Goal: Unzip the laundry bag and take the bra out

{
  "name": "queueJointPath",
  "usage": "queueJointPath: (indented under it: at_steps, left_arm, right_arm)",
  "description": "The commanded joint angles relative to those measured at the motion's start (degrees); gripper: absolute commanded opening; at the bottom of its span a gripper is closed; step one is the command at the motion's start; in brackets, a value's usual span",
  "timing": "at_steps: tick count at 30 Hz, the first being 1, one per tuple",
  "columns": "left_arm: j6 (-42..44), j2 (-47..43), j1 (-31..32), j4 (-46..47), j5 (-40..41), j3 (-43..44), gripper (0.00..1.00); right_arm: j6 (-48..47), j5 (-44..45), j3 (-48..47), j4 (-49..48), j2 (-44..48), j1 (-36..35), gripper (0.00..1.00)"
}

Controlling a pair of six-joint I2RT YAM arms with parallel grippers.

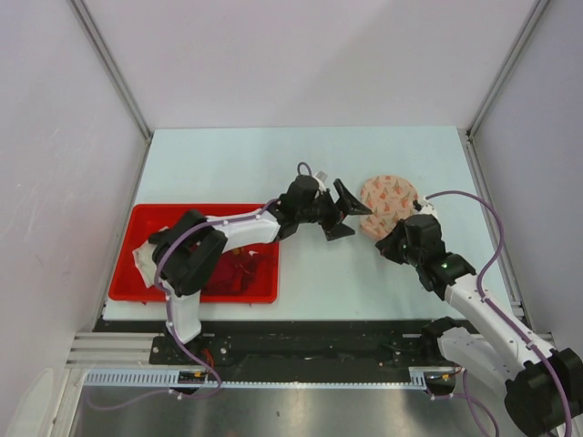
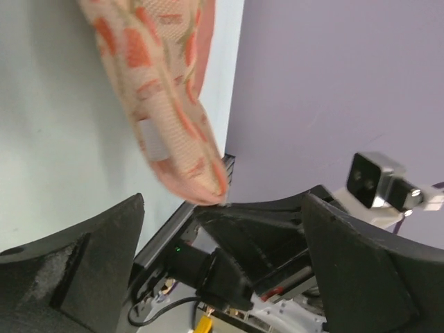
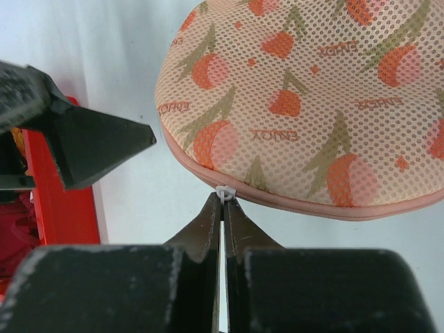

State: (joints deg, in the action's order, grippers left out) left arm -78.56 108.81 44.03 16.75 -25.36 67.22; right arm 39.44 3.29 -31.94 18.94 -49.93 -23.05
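Pale green bench, toward its far right: zipped tulip-print laundry bag, bra hidden, presumably inside; right gripper jaws pinch the white zip pull for unzipping, left gripper just beside, jaws apart, probably for bracing.

One camera looks down from above; two sit close behind left pincer and right pincer, sharing the laundry bag.

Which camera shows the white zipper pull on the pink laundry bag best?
The right wrist view: the small white zipper pull sits at the rim of the round pink mesh laundry bag, pinched by the shut right gripper. The top view shows only the bag; the left wrist view, just its edge.
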Motion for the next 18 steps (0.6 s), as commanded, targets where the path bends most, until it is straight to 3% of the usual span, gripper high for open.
queueJointPath:
  at_steps: [1,3,4,5,7,11,12,14,15,16,18]
  left_arm:
    - [-1.8,2.5,2.6,-1.6,1.9,7.2,0.87]
    - [-1.2,3.8,3.3,-3.1,1.7,9.8,0.71]
    - [-1.2,4.6,3.7,-5.0,1.6,10.6,0.52]
    - [-0.9,4.7,3.9,-5.5,1.5,10.9,0.42]
    - [-0.7,4.7,3.9,-6.5,1.9,10.6,0.32]
    - [0.1,3.9,3.7,-8.4,2.7,9.9,0.31]
    - [0.5,3.9,3.7,-8.7,2.6,10.0,0.33]
    - [1.0,3.6,3.6,-10.0,2.7,10.3,0.51]
    - [1.6,3.4,3.5,-10.5,2.9,10.5,0.63]
    - [1.8,3.2,3.2,-11.7,3.2,10.6,0.85]
    - [3.0,1.9,2.7,-14.8,5.0,10.5,0.99]
  right_arm:
    - [0.8,1.6,-0.5,-2.3,-0.3,-0.7,0.0]
    - [1.1,1.8,-0.5,-2.2,-0.4,-0.9,0.0]
    - [1.1,1.9,-0.5,-2.2,-0.4,-1.0,0.0]
    - [1.2,2.0,-0.5,-2.2,-0.3,-1.0,0.0]
    - [1.4,1.9,-0.6,-2.2,-0.1,-0.9,0.0]
    - [1.4,1.9,-0.5,-1.9,-0.1,-0.9,0.0]
    - [1.3,1.9,-0.5,-1.9,-0.1,-0.9,0.0]
    - [1.4,1.8,-0.5,-2.2,-0.1,-0.9,0.0]
    - [1.5,1.6,-0.6,-2.2,-0.1,-0.9,0.0]
    - [1.5,1.6,-0.5,-2.2,-0.2,-0.9,0.0]
    - [1.7,1.9,-0.5,-2.3,0.0,-0.9,0.0]
